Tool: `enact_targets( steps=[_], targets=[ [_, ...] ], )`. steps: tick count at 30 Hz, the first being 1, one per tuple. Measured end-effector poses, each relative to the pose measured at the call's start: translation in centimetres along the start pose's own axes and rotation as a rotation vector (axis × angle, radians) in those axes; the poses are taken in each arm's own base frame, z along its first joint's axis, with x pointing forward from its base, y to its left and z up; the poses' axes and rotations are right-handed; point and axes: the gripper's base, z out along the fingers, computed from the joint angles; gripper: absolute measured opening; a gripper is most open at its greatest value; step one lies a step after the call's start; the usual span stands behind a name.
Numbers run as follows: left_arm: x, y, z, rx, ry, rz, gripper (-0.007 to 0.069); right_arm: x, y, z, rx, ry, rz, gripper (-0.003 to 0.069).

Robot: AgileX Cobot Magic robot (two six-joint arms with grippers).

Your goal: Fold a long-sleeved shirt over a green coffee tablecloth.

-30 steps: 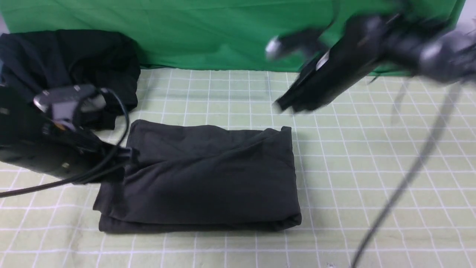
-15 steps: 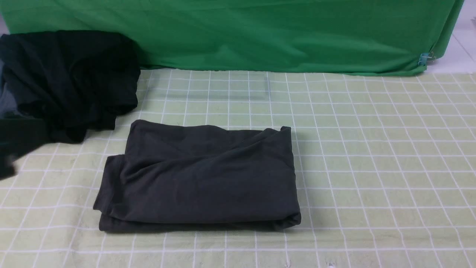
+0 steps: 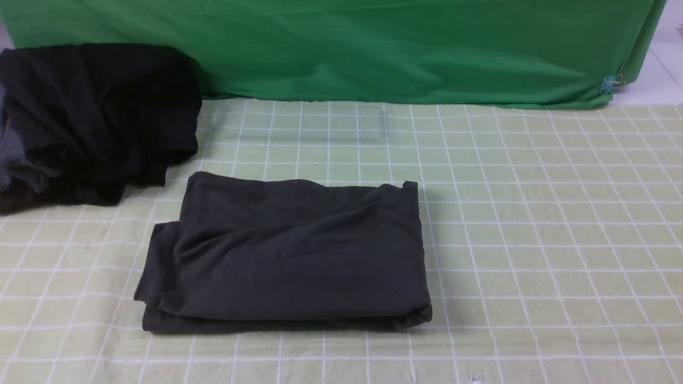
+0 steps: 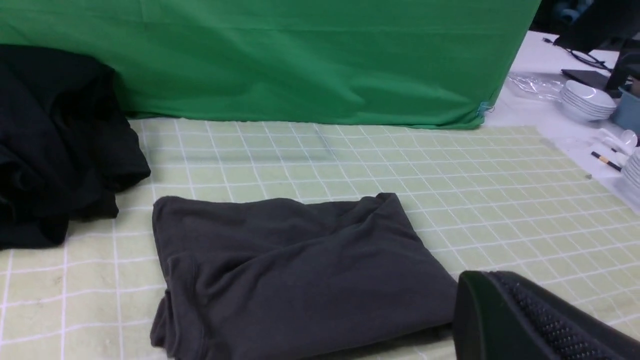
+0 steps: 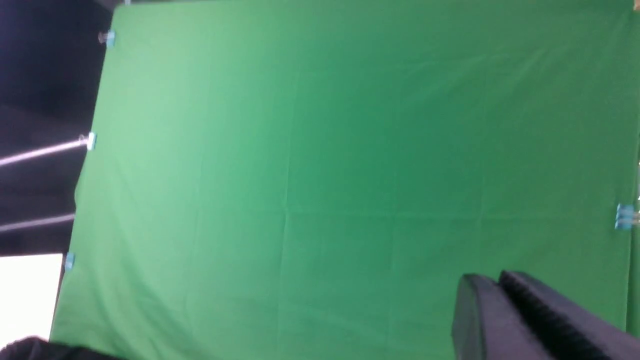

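Grippers first: the left gripper [image 4: 520,320] shows only in its own wrist view, where its ribbed black fingers [image 4: 545,325] lie pressed together, clenched on nothing and clear of the cloth. The right gripper [image 5: 500,305] points at the bright green backdrop [image 5: 320,175]; its two fingers [image 5: 550,310] sit side by side with barely a slit between them, and they hold and touch nothing. Neither arm appears in the front view. The long-sleeved shirt [image 3: 288,256] lies folded into a thick rectangle on the green coffee tablecloth [image 3: 533,240], left of centre. A blacker heap of clothing [image 3: 96,117] sits at the far left, close to the shirt's far left corner
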Motion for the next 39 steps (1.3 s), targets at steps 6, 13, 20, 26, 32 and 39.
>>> enact_targets(
  steps=[6, 13, 20, 26, 32, 39],
  targets=[
    [0.9, 0.3, 0.6, -0.001, 0.010, -0.029, -0.0003, -0.2, 0.0, -0.1, -0.001, -0.021, -0.001, 0.0113],
    [-0.3, 0.6, 0.6, -0.028, -0.115, -0.009, -0.0003, -0.1, 0.0, -0.1, 0.000, -0.007, -0.001, 0.0153],
    [-0.7, 0.6, 0.5, -0.029, -0.159, -0.007, -0.0001, -0.1, 0.0, -0.1, 0.000, -0.006, 0.001, 0.0174],
    [-0.8, 0.7, 0.5, -0.052, -0.167, 0.050, -0.0001, -0.1, 0.0, -0.1, 0.000, -0.006, 0.001, 0.0184],
    [-0.3, 1.6, 0.8, -0.130, -0.192, 0.144, 0.0001, -0.1, 0.0, -0.1, 0.000, -0.006, 0.001, 0.0197],
    [6.1, 4.6, 3.1, -0.336, -0.319, 0.197, 0.0001, -0.1, 0.0, -0.1, 0.000, -0.006, 0.001, 0.0214]
  ],
)
